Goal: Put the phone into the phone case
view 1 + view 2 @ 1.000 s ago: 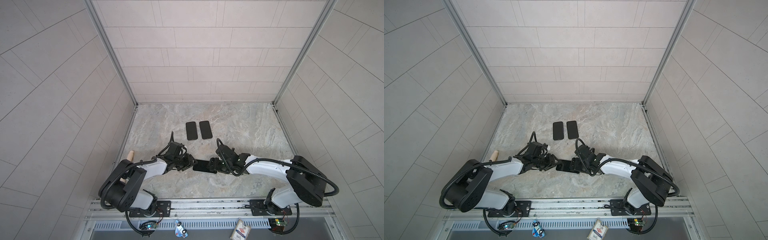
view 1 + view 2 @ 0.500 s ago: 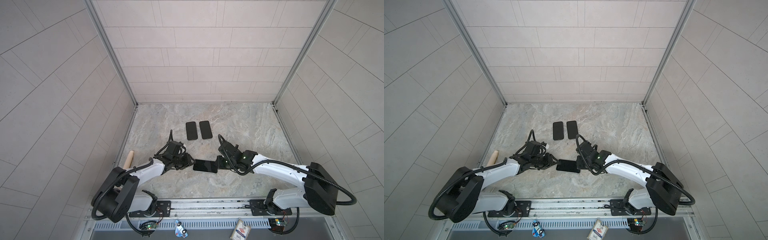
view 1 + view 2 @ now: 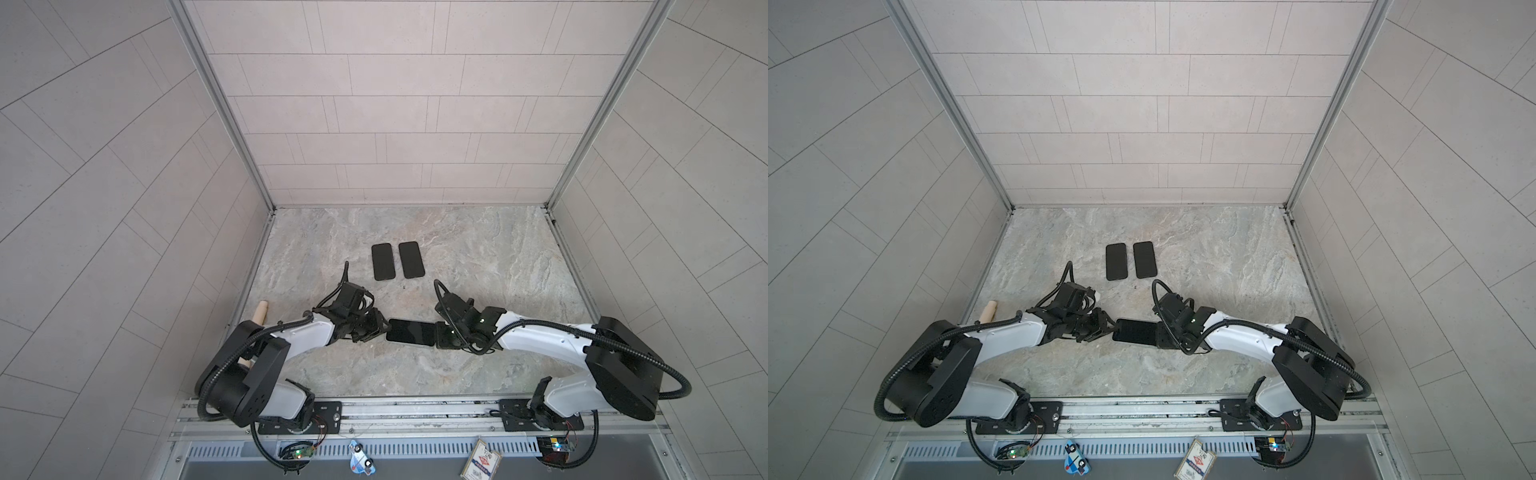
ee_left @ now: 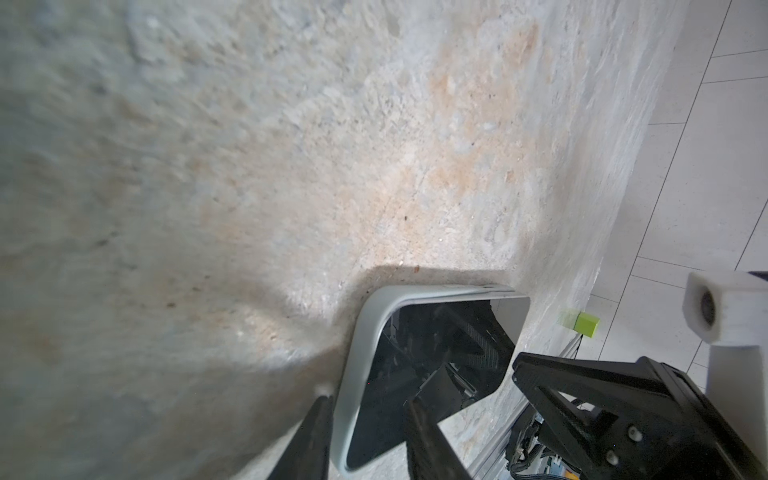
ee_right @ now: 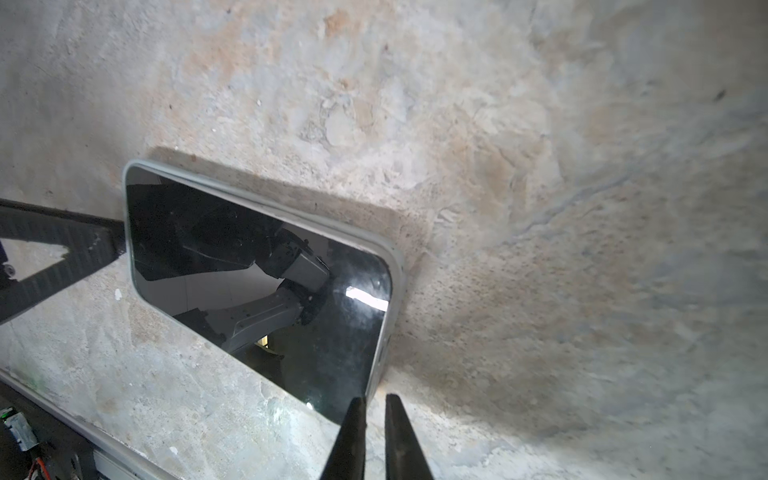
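Observation:
The phone [image 3: 409, 331] [image 3: 1133, 331] lies flat, screen up, near the front middle of the stone table, inside a pale phone case whose rim [image 4: 353, 365] [image 5: 397, 266] frames the dark glass. My left gripper [image 3: 386, 328] [image 4: 368, 401] is at its left end. The jaws stand partly open astride the end rim, one fingertip [image 4: 322, 409] on the table outside it and the other on the screen. My right gripper [image 3: 437, 343] [image 5: 374, 399] is at the front right corner. Its fingers are almost together, with only table showing in the slit.
Two black flat slabs [image 3: 382, 262] [image 3: 410, 259] lie side by side behind the phone. A wooden stick [image 3: 261, 312] leans at the left wall. A small green block [image 4: 586, 325] sits near the front rail [image 3: 415, 409].
The right jaws have closed from wide to nearly together. The left jaws narrowed slightly. The phone has stayed where it was.

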### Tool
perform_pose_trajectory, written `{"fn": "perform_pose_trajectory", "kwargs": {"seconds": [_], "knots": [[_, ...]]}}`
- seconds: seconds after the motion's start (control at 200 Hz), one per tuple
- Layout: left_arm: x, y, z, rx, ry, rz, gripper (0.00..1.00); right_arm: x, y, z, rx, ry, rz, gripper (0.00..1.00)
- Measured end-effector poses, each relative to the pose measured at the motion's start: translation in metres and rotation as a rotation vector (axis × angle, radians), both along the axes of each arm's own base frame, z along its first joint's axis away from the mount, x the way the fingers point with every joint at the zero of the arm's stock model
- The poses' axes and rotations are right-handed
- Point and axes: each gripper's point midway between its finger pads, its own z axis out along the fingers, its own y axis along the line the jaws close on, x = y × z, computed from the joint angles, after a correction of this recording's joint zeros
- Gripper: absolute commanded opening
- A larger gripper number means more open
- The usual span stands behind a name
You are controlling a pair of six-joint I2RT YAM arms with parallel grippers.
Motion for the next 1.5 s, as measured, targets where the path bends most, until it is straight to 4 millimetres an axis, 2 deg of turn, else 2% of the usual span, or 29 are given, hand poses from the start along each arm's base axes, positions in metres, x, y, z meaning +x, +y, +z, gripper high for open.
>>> {"fn": "perform_pose_trajectory", "kwargs": {"seconds": [0.29,0.54,1.501], "knots": [[-0.001,-0.001,-0.002,-0.002,0.009,-0.004,0.36,-0.002,0.006,-0.002,0.037,0.000,-0.009,0.13],[-0.002,-0.001,-0.005,-0.002,0.020,-0.007,0.35,-0.001,0.008,-0.004,0.046,0.003,-0.033,0.05],[0.009,-0.002,-0.005,-0.006,-0.004,0.010,0.35,-0.001,0.014,-0.013,-0.078,0.041,-0.051,0.03]]}}
